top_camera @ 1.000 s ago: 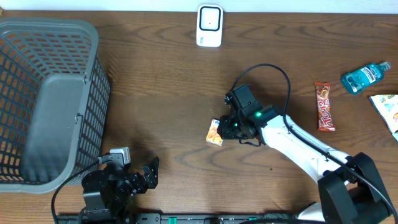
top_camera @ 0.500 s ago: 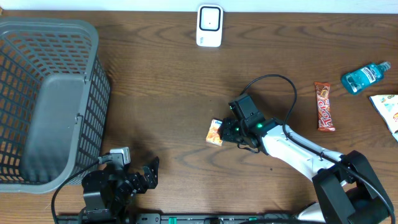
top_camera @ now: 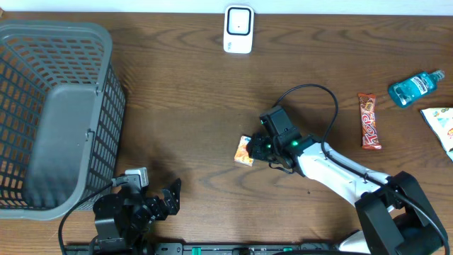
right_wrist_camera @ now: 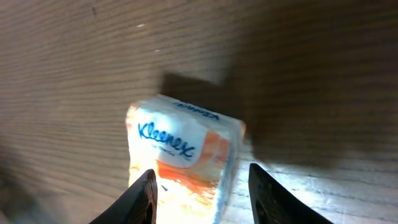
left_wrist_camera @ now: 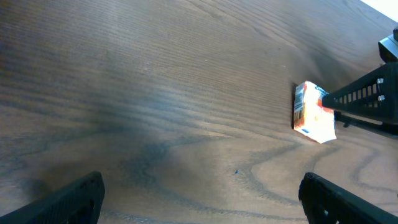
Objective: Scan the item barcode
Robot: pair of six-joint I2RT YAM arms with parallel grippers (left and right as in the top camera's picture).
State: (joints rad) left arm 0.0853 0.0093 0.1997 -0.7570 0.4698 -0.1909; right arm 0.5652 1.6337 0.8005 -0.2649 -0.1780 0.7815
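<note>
The item is a small white and orange Kleenex tissue pack (top_camera: 244,151) lying on the wooden table near the middle. In the right wrist view the pack (right_wrist_camera: 180,149) sits between the fingers of my right gripper (right_wrist_camera: 202,173). The left finger is against its side and a gap shows at the right finger, so the jaws are open around it. From overhead, the right gripper (top_camera: 259,148) is low over the pack's right side. The left wrist view shows the pack (left_wrist_camera: 313,113) far off to the right. My left gripper (left_wrist_camera: 200,182) is wide open and holds nothing. A white barcode scanner (top_camera: 238,30) stands at the table's far edge.
A large grey mesh basket (top_camera: 107,127) fills the left side. At the far right lie a candy bar (top_camera: 369,121), a blue mouthwash bottle (top_camera: 416,88) and a snack packet (top_camera: 442,124). The left arm (top_camera: 134,205) rests at the front edge.
The right arm swung slightly down and right, bringing its gripper lower beside the tissue pack, then held still. The pack and the left arm have not moved.
</note>
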